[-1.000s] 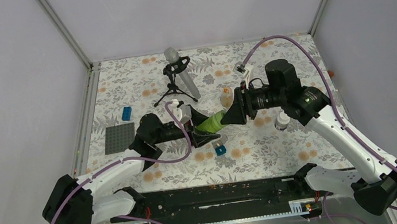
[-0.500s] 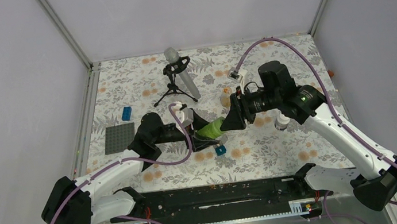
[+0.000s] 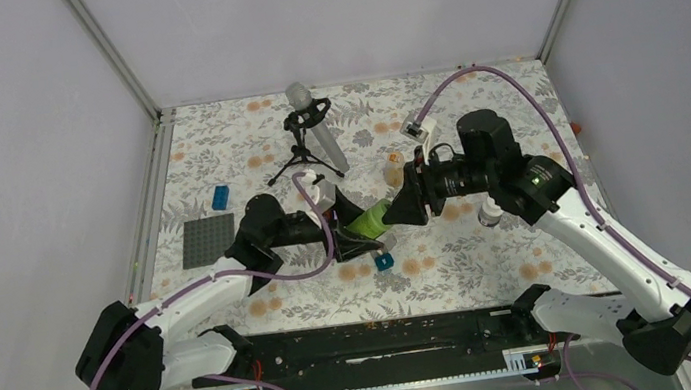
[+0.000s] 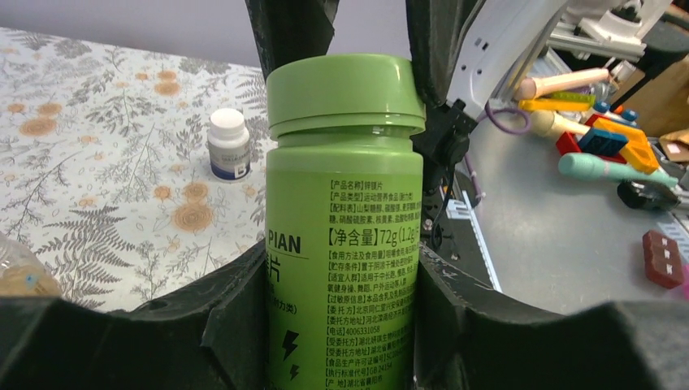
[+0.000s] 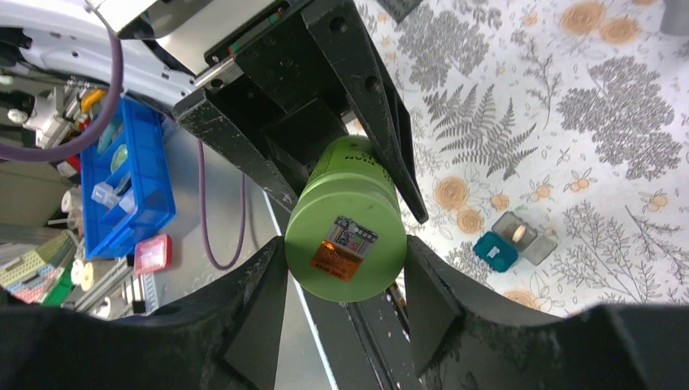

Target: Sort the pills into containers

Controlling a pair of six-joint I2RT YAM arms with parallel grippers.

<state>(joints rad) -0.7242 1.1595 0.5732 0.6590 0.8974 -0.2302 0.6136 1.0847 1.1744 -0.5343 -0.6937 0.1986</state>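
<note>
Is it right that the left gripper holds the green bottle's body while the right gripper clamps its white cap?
The cap is green, not white, as the left wrist view shows. Otherwise yes: the left gripper holds the green bottle by its body, the right gripper clamps the cap.

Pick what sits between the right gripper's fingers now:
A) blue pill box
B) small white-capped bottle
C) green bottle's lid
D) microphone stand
C: in the right wrist view the right gripper flanks the green lid on both sides, while the left gripper grips the green bottle by its body.
</note>
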